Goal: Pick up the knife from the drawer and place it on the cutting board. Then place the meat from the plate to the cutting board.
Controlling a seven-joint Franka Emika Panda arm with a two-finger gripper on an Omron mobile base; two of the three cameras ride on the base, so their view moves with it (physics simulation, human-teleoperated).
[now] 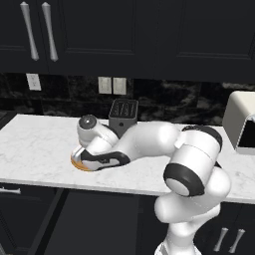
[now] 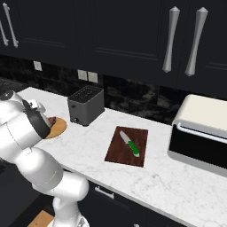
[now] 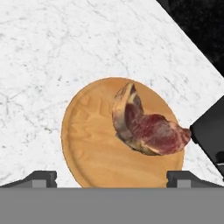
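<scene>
The knife (image 2: 131, 144), green handle and pale blade, lies on the dark brown cutting board (image 2: 126, 155) at mid counter. The round tan plate (image 3: 92, 148) fills the hand view, and the reddish-brown meat (image 3: 146, 129) rests on its right half. My gripper (image 3: 111, 178) hovers just over the plate's near edge, open, nothing between its fingertips (image 3: 41, 177). In the right base view the plate (image 2: 59, 129) and meat (image 2: 51, 120) peek out beside my arm. Under the counter edge the black drawer (image 1: 94, 219) appears pulled out, its inside dark.
A black toaster (image 2: 85, 105) stands just behind the plate, close to the hand. A cream toaster oven (image 2: 199, 133) sits at the counter's right end. Black cabinets hang above. Bare marble lies between the plate and the cutting board.
</scene>
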